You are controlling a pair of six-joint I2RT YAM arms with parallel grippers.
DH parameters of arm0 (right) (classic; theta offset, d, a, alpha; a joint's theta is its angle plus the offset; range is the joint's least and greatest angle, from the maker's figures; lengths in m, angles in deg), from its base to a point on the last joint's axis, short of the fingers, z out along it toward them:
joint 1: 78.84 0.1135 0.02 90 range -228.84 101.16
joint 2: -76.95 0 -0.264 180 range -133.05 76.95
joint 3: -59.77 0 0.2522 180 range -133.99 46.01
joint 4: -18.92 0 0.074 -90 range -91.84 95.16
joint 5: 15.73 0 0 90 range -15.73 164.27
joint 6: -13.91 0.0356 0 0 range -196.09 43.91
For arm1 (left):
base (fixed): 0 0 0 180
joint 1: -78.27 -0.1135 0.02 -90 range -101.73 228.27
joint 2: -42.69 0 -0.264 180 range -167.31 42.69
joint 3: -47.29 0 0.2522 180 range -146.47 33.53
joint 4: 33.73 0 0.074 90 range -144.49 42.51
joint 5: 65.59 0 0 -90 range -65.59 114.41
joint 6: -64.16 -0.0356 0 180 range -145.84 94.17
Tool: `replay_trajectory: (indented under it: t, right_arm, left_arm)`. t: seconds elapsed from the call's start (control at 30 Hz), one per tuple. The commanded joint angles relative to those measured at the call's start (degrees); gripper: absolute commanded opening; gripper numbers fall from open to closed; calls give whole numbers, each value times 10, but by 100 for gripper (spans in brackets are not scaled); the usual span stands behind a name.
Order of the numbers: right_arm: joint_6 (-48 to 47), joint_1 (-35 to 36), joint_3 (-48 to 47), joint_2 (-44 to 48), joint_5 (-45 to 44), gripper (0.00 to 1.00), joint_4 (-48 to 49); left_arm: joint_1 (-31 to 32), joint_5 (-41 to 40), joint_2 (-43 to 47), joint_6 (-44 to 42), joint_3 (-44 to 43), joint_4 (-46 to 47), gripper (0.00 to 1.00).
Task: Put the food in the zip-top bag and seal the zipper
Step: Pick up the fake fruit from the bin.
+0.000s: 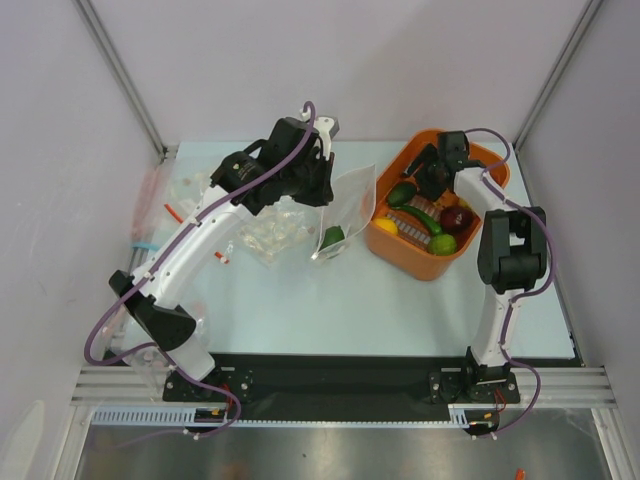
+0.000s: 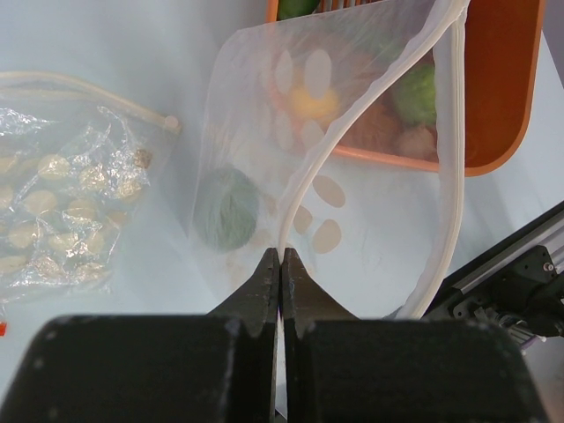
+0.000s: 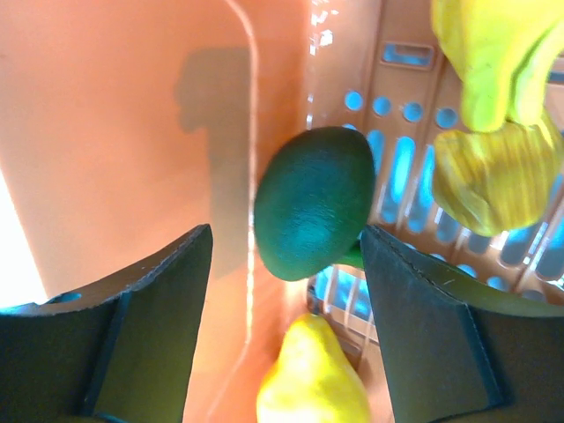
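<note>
Clear floppy zip-top bag with white dots (image 1: 350,200): upright beside orange plastic basket (image 1: 410,262), mouth gaping. Thin press-seal zipper strip (image 2: 453,150): unsealed, sides bowed apart. Round green toy fruit (image 2: 226,208) at bag bottom. Dark green avocado (image 3: 313,203), yellow lemon (image 3: 313,388), dark red apple (image 1: 458,216) in basket.

The pale table (image 1: 400,310) is carrying an orange basket (image 1: 412,266) at its right rear. The zip-top bag (image 1: 345,205) is resting its lower end on the surface just left of the basket. A crumpled clear bag (image 1: 268,238) is lying further left. Flat clear bags (image 1: 160,205) are lying at the left edge.
</note>
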Motion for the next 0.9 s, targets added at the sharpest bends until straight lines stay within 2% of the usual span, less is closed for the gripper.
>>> replay_trajectory:
  t: [0.0,0.13,0.6,0.63,0.67,0.77,0.87]
  right_arm:
    - [-32,5,-10,10,1,74,-32]
    - [-30,6,-31,-14,-10,77,-74]
    - [11,17,-76,-74,-3,74,-71]
    - [12,18,-80,-77,-2,73,-73]
    - [11,17,-82,-78,-1,65,-75]
    - [5,18,-79,-68,-7,53,-71]
    - [-2,15,-54,-37,-14,47,-43]
  left_arm:
    - [-3,-8,39,-6,-12,3,0]
    - [-3,-12,51,-3,7,8,0]
    - [-3,-21,51,-2,15,9,0]
    - [-3,-22,50,-3,13,9,0]
    - [-3,-22,50,-3,11,9,0]
    - [-3,-25,44,-8,2,4,0]
    - [-3,-25,36,-11,-9,0,0]
